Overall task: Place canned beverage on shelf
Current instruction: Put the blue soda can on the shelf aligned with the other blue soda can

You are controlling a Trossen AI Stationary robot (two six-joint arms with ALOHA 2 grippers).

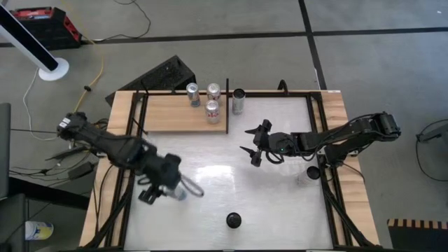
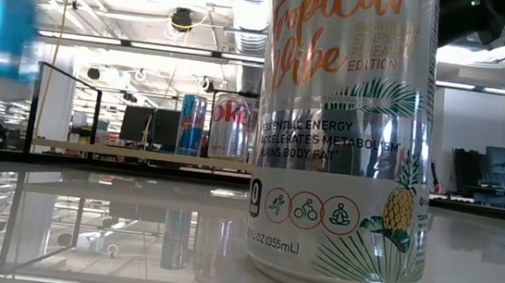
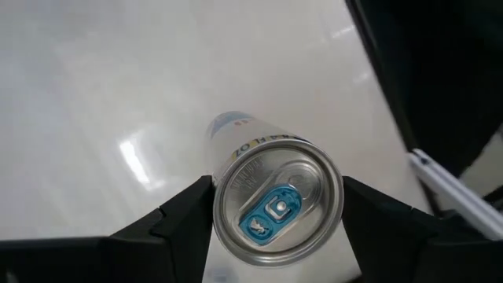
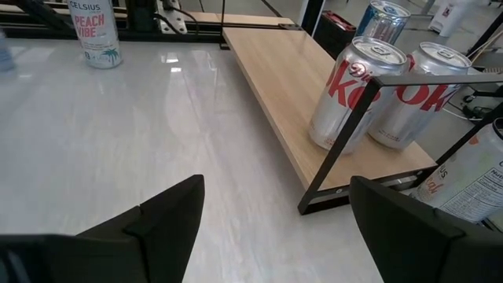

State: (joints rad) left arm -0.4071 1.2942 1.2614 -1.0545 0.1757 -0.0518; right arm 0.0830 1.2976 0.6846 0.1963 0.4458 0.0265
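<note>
A: The left gripper (image 1: pixel 166 187) sits over the near-left of the white table (image 1: pixel 280 203), jaws closed on a silver can with a blue tab (image 3: pixel 275 206). The wrist view shows one finger on each side of the body, just under the rim. In the low view the can appears lifted clear of the table, though it is blurred there.

B: Where is the shelf?

A: The shelf (image 1: pixel 168 115) lies at the far-left of the table. Three cans (image 1: pixel 203 100) crowd its right end; the left stretch is bare wood.

B: And the right gripper?

A: The right gripper (image 1: pixel 253 144) hovers mid-table, fingers spread wide, holding nothing.

B: Best approach?

A: Probably keep the can upright, carry it high enough to pass the black edge bar, aim for the bare wood away from the cluster, and release only once the base rests flat.
</note>
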